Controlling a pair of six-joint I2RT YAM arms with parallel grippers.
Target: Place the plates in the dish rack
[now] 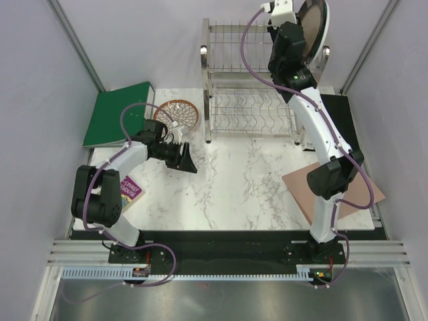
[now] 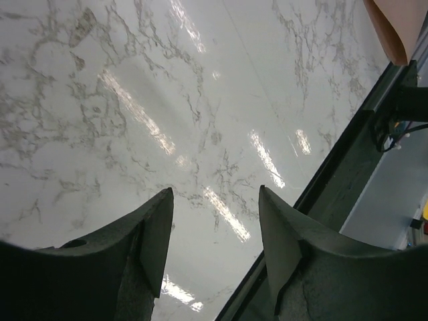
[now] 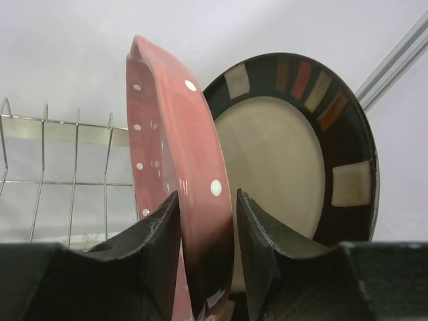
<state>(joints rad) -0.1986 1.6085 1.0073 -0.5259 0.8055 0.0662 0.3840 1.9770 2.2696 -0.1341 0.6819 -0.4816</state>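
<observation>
The steel dish rack (image 1: 251, 100) stands at the back of the marble table (image 1: 234, 194). My right gripper (image 1: 294, 30) is up at its top tier, opening around the rim of the pink dotted plate (image 3: 175, 134), which stands on edge. The dark-rimmed plate (image 1: 313, 27) with a beige centre stands just behind it (image 3: 281, 147). Rack wires (image 3: 73, 160) show to the left. The brown-and-white petal plate (image 1: 177, 115) lies flat left of the rack. My left gripper (image 1: 184, 159) hangs open and empty just in front of it, over bare marble (image 2: 214, 190). The strawberry plate is out of view.
A green binder (image 1: 119, 114) lies at the back left and a small book (image 1: 128, 190) by the left arm. A brown mat (image 1: 332, 190) lies at the right edge, with a black slab (image 1: 344, 117) behind it. The table's dark front rail (image 2: 354, 134) shows.
</observation>
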